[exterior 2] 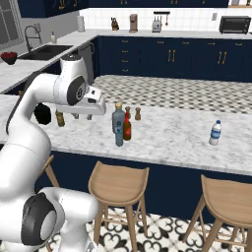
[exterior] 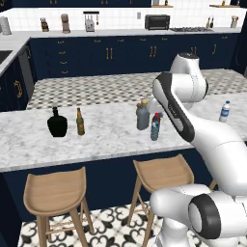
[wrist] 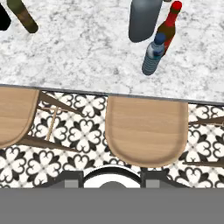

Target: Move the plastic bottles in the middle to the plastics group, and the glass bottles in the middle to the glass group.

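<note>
Three bottles stand together mid-counter: the wide grey bottle (exterior: 142, 116) (exterior 2: 118, 120) (wrist: 143, 19) with a tan cap, the slim blue bottle (exterior: 155, 128) (exterior 2: 119, 138) (wrist: 153, 56) in front of it, and the small red-brown bottle (exterior 2: 127, 127) (wrist: 168, 27) beside them. Far left are the squat black bottle (exterior: 57, 123) (exterior 2: 43, 114) and the beer bottle (exterior: 80, 121) (wrist: 24, 16). At the far right stands the clear water bottle (exterior: 224, 111) (exterior 2: 214, 133). My gripper (exterior 2: 82, 117) (wrist: 112, 181) is open and holds nothing. It hovers above the counter's front edge, left of the middle bottles.
The marble counter (exterior: 111, 140) (exterior 2: 167, 142) ends at a front edge with wooden stools (exterior: 161, 171) (wrist: 146, 131) below it. A small brown item (exterior 2: 138, 114) stands just behind the middle bottles. Bare marble lies between the groups.
</note>
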